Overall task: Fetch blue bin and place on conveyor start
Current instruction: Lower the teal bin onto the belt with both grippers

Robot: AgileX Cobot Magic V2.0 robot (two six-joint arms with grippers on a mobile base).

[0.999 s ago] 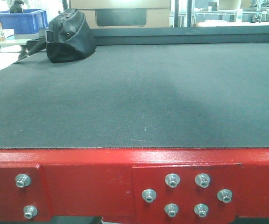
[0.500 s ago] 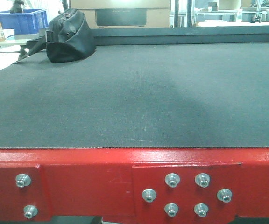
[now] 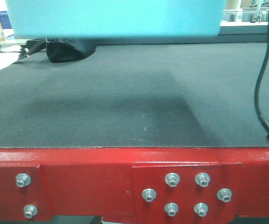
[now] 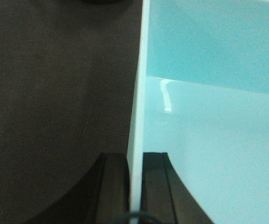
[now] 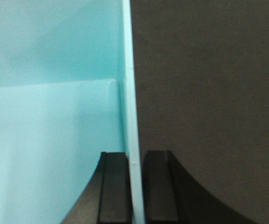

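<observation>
Shows the blue bin (image 3: 111, 18) aloft over the conveyor start (image 3: 125, 93), not yet touching, left claw (image 4: 134, 158) and right claw (image 5: 135, 156) each clamped on a thin side wall. Best lowered level, both sides together, short of the black bag (image 3: 69, 51); release only once seated flat.

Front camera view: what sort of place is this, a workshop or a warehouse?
Likely an industrial or logistics floor. A wide dark grey conveyor belt sits in a red steel frame with hex bolts, a pale blue bin hangs over it, and a black bag lies at its far left.
</observation>
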